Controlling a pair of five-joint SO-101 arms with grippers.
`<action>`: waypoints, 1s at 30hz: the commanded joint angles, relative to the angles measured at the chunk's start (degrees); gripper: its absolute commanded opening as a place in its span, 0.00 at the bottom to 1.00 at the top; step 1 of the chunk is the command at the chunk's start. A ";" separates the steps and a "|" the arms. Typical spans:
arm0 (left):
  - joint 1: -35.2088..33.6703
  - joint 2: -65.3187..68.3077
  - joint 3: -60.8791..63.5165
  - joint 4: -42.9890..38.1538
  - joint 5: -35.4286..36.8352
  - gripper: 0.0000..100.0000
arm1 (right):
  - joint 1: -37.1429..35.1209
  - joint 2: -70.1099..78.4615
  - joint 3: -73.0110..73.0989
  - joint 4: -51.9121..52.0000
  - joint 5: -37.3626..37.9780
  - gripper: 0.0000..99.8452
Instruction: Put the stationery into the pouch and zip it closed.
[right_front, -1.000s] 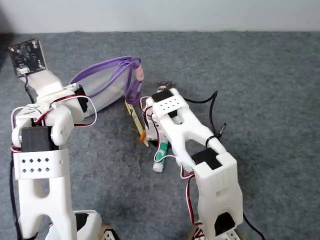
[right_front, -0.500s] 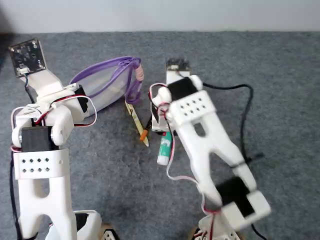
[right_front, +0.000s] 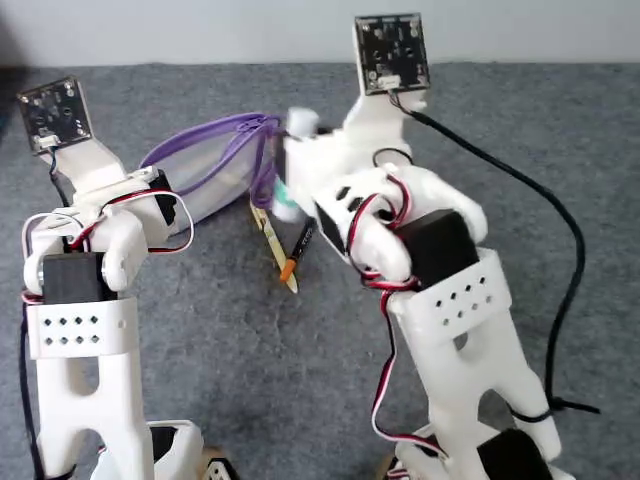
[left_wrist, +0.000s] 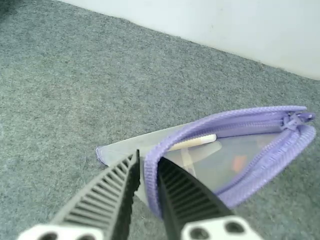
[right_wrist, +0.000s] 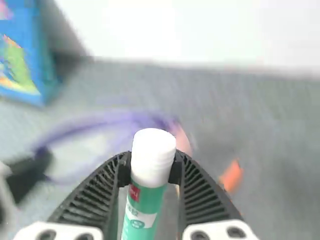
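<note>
The clear pouch (right_front: 215, 165) with a purple zip lies open at the back left. My left gripper (right_front: 172, 205) is shut on the pouch's near edge (left_wrist: 145, 167). Inside the pouch (left_wrist: 235, 150) lie a white stick (left_wrist: 192, 142) and something orange (left_wrist: 239, 162). My right gripper (right_front: 290, 160) is raised by the pouch's mouth, shut on a green glue stick (right_front: 300, 125). The glue stick's white cap (right_wrist: 152, 150) pokes out between the fingers, and the pouch (right_wrist: 100, 130) shows blurred beyond it. A wooden stick and a black pen with an orange tip (right_front: 277, 250) lie on the carpet.
Grey carpet (right_front: 560, 160) covers the table, with open room at the right. A black cable (right_front: 560, 230) trails from the right arm. A blue box (right_wrist: 20, 55) stands far off beyond the pouch.
The right arm has lifted the glue stick off the carpet and swung it up and back toward the pouch's mouth. The left arm and pouch have stayed still.
</note>
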 joint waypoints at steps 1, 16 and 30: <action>0.26 -0.79 -1.36 -1.67 -0.62 0.01 | -2.51 -1.54 -2.02 -10.68 0.97 0.01; 0.09 -0.79 -1.36 -1.67 -0.35 0.01 | -8.92 12.00 -2.02 -32.48 5.10 0.01; 0.00 -0.79 -1.36 -1.67 -0.35 0.01 | -9.45 11.30 24.44 -58.24 18.99 0.01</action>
